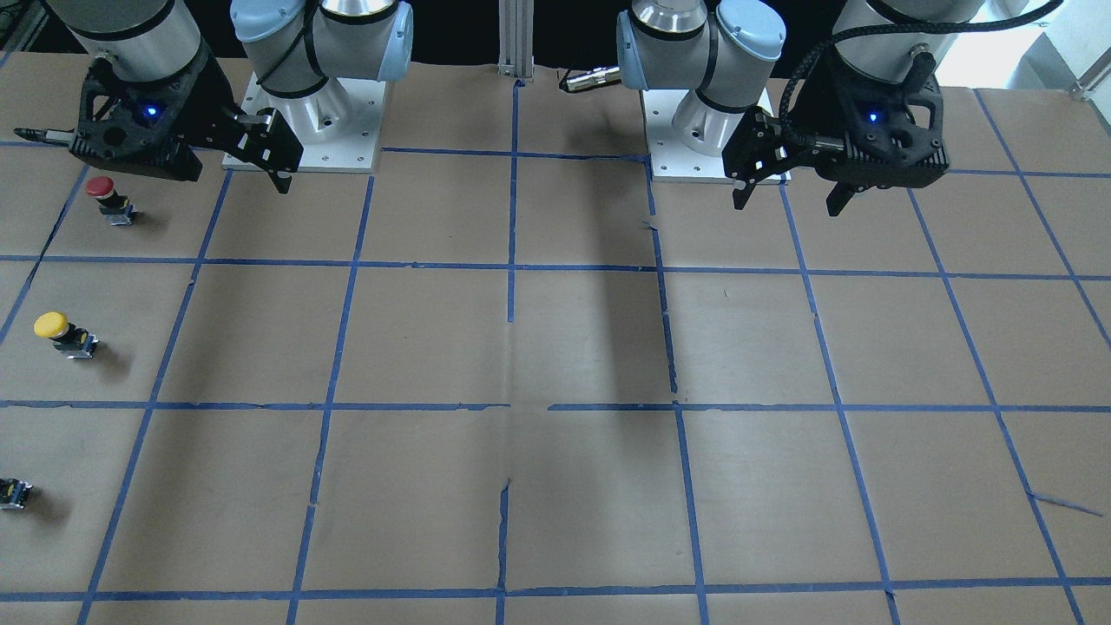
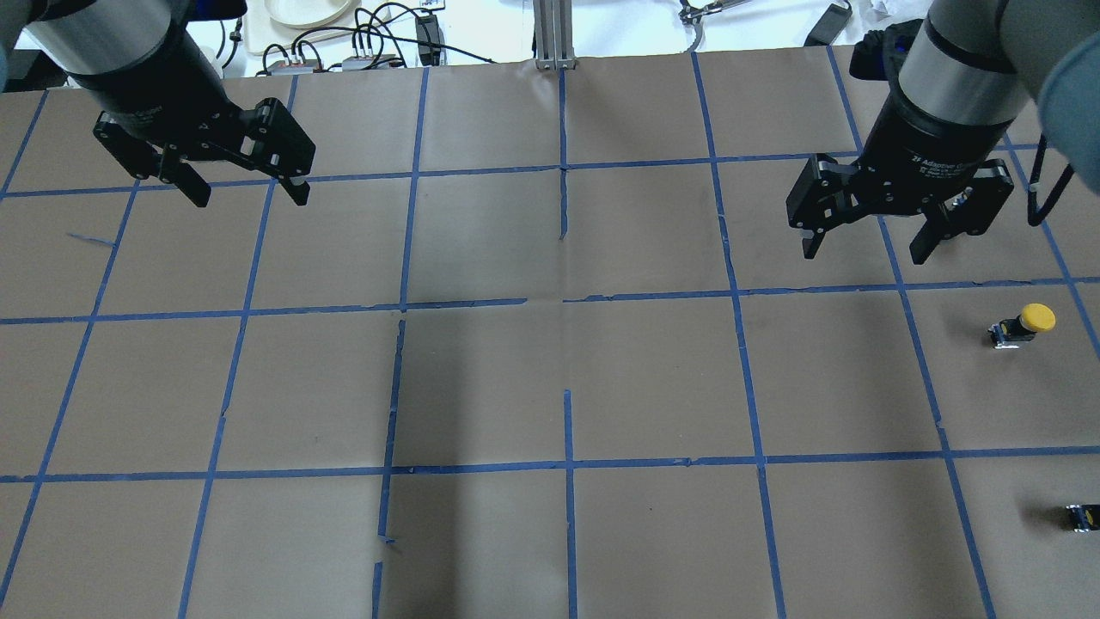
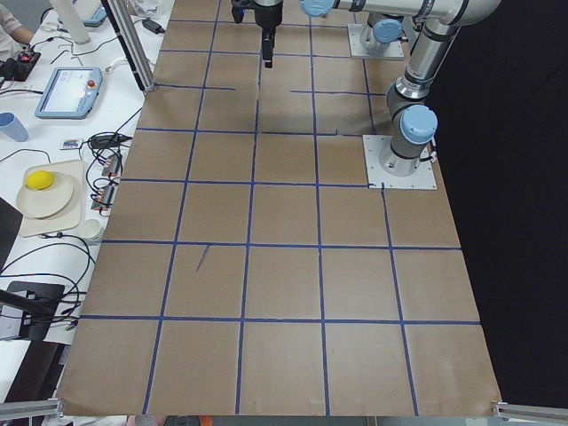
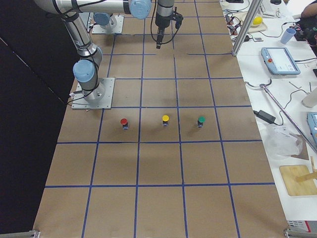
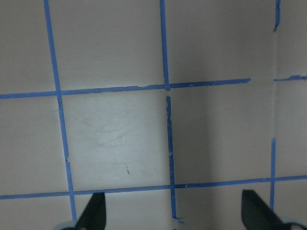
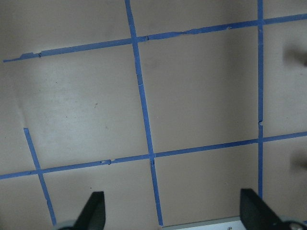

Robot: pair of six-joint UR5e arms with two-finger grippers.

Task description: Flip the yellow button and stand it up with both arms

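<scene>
The yellow button [image 1: 62, 333] has a round yellow cap on a dark base and seems to stand cap up near the table's right end; it also shows in the overhead view [image 2: 1023, 324] and in the exterior right view [image 4: 165, 120]. My right gripper [image 2: 866, 249] is open and empty, hovering above the paper up and to the left of the button in the overhead view, well apart from it. My left gripper [image 2: 249, 198] is open and empty at the far left. Both wrist views show only taped paper between open fingertips [image 5: 96, 213] [image 6: 93, 211].
A red-capped button [image 1: 108, 198] stands on the robot's side of the yellow one. A green-capped button [image 4: 201, 120] stands on the other side, partly hidden behind my right gripper in the overhead view. The arm bases [image 1: 304, 121] [image 1: 712, 130] sit at the robot's edge.
</scene>
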